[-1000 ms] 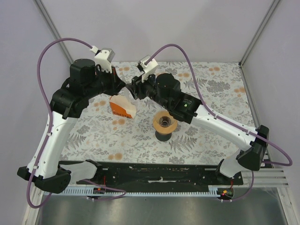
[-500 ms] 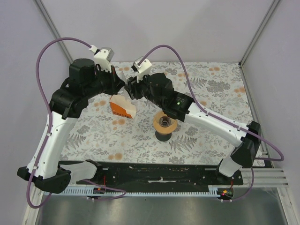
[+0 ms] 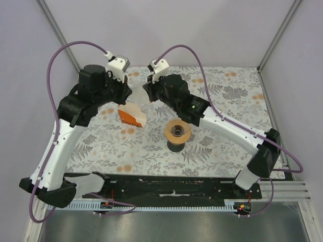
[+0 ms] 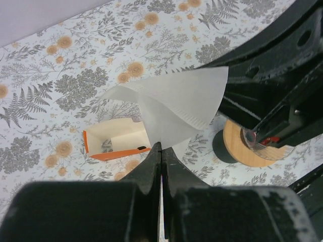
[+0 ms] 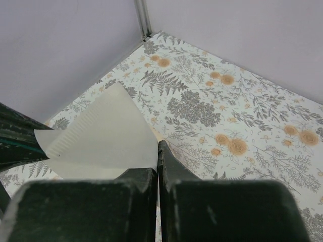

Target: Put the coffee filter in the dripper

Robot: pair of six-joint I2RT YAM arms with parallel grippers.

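Observation:
The coffee filter (image 4: 171, 106), a thin white paper cone, hangs in the air above the back of the table, held from both sides. My left gripper (image 4: 160, 147) is shut on its lower edge. My right gripper (image 5: 159, 145) is shut on its opposite edge, where the paper (image 5: 101, 133) fans out to the left. From above, the two grippers (image 3: 132, 92) (image 3: 145, 91) meet closely at the filter (image 3: 138, 95). The dripper (image 3: 177, 132), with a tan-orange rim on a black base, stands on the table to the right of and nearer than the filter, with nothing in it.
An open orange and white pack (image 3: 131, 116) lies on the flowered tablecloth just below the grippers, left of the dripper. Grey walls and metal frame posts (image 3: 275, 35) close in the back and sides. The arms' black base rail (image 3: 171, 184) runs along the near edge.
My right gripper has shut on the filter's edge; it was open before. Both wrists have shifted slightly to the right, and the left one keeps its hold.

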